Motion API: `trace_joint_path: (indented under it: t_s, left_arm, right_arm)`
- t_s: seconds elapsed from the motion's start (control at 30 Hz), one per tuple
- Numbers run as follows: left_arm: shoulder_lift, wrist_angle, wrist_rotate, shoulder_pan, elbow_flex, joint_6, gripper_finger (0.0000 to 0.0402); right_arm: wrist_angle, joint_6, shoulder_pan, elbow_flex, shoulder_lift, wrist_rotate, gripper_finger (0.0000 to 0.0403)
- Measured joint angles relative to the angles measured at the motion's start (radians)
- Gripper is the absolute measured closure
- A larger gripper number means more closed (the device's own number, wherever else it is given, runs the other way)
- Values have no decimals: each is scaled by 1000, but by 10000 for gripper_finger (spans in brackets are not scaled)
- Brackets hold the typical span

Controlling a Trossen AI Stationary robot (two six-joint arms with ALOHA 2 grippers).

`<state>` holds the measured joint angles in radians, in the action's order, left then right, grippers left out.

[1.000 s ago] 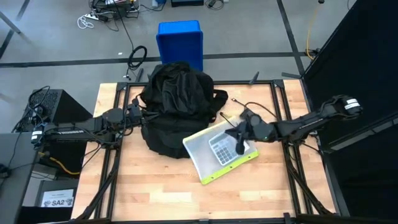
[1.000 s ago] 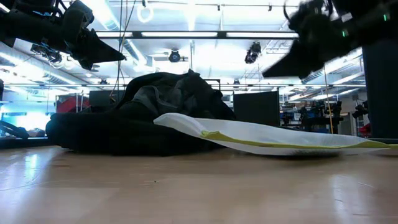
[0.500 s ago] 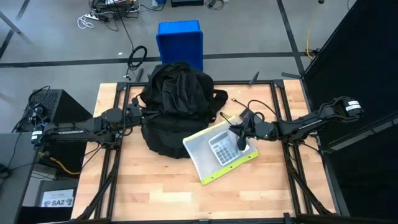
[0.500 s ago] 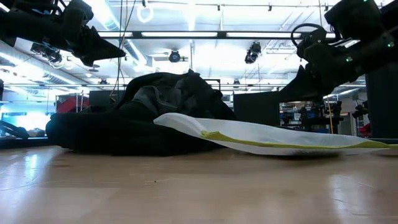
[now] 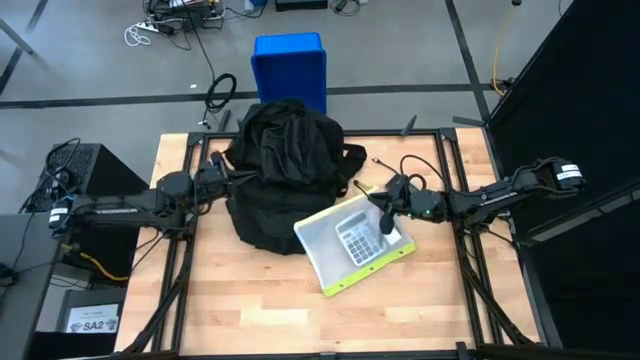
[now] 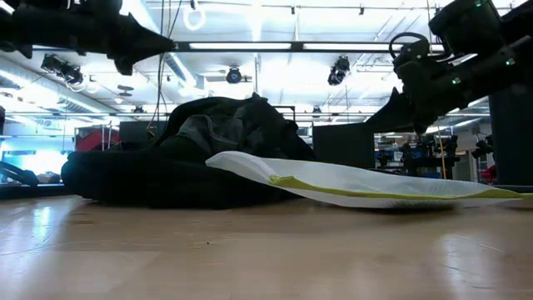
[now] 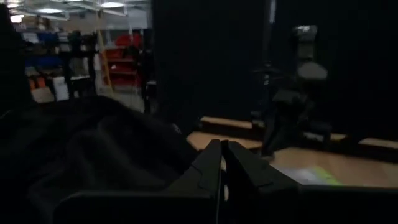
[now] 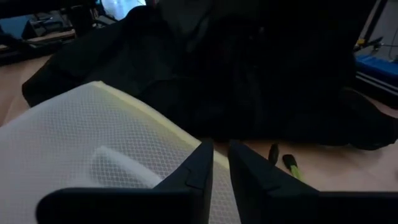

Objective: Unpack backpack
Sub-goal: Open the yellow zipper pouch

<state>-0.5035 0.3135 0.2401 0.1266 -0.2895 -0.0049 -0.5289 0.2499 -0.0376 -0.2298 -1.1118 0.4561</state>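
The black backpack (image 5: 285, 170) lies slumped on the far middle of the table (image 5: 250, 310). It also shows in the low view (image 6: 191, 158). A white mesh pouch with a yellow-green edge (image 5: 355, 245) holds a calculator. It lies flat to the right of the backpack, its far-left corner propped on the pack's base (image 6: 241, 162). My left gripper (image 5: 232, 177) hovers shut and level at the backpack's left side, well above the table (image 6: 166, 42). My right gripper (image 5: 385, 222) hangs above the pouch's right part (image 8: 81, 149). It tilts down and only a narrow gap parts its fingertips (image 8: 220, 149).
A blue plastic bin (image 5: 290, 65) stands on the floor beyond the far edge. A small black and green thing (image 8: 287, 163) lies on the wood between pouch and backpack. Bare wood runs along the near side (image 5: 300, 315). Black frame rails (image 5: 185, 250) line both table sides.
My left gripper has tipped up from slanting down to level and risen slightly beside the backpack. My right gripper has drawn back a little toward the far right over the pouch and sunk lower. Backpack and pouch have stayed where they were.
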Motion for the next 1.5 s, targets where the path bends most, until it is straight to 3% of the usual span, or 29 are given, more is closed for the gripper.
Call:
trace_joint_path:
  t_s: [0.13,0.4,0.6,0.7,0.83,0.93,1.07,1.23,1.37,1.5]
  left_arm:
    - [-111,-35,0,-37,-38,19,401]
    - [-478,-271,186,-137,-259,-10,401]
    - [-714,-319,106,-270,-455,-156,401]
    - [-797,-439,113,-350,-541,-160,401]
    - [-864,-652,207,-410,-626,-316,401]
    - [-890,-735,222,-434,-638,-485,401]
    - [-912,-563,227,-467,-607,-645,401]
    - [-981,-310,186,-518,-563,-631,401]
    - [-1043,-262,181,-539,-558,-648,401]
    - [-1101,-269,182,-541,-556,-758,401]
  right_arm:
    - [1,28,-6,0,0,-31,369]
    - [34,72,-94,0,-8,-49,377]
    - [33,106,-170,0,-93,6,377]
    - [19,138,-183,0,-153,30,373]
    - [-46,149,-182,0,-223,31,370]
    - [-105,130,-182,0,-255,32,373]
    - [-169,83,-182,0,-264,34,380]
    - [-223,27,-180,0,-262,33,376]
    - [-248,9,-170,0,-261,30,371]
    - [-252,9,-158,0,-261,21,373]
